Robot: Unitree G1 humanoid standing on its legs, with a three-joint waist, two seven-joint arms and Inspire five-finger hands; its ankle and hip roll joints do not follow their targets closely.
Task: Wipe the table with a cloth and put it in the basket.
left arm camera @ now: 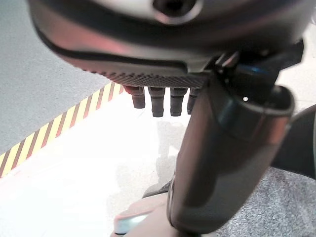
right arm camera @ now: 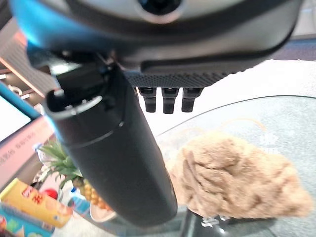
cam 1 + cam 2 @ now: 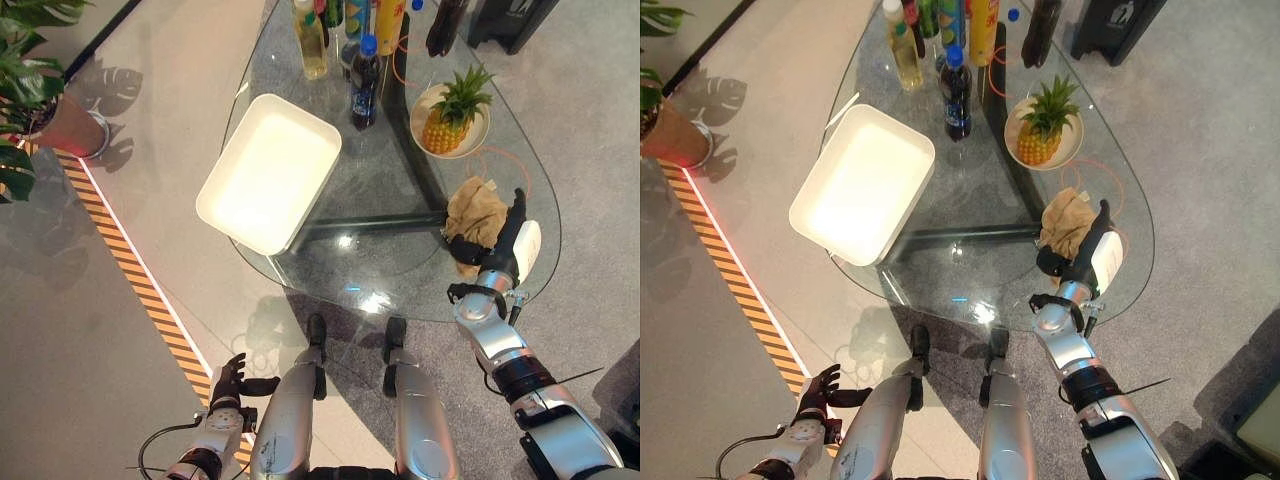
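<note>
A crumpled tan cloth (image 3: 475,212) lies on the right side of the glass table (image 3: 380,275), near its front edge. My right hand (image 3: 497,248) hovers at the cloth's near side. In the right wrist view its fingers (image 2: 168,101) are straight and its thumb stands out, with the cloth (image 2: 237,180) just past them and not held. A white rectangular basket (image 3: 318,195) sits empty on the table's left side, partly over the edge. My left hand (image 3: 232,385) hangs well above the floor at the lower left, fingers relaxed and holding nothing.
A pineapple on a plate (image 3: 452,118) stands just beyond the cloth. A dark bottle (image 3: 364,85), an oil bottle (image 3: 310,40) and more bottles crowd the table's far end. A potted plant (image 3: 40,110) and striped floor tape (image 3: 130,260) are at the left.
</note>
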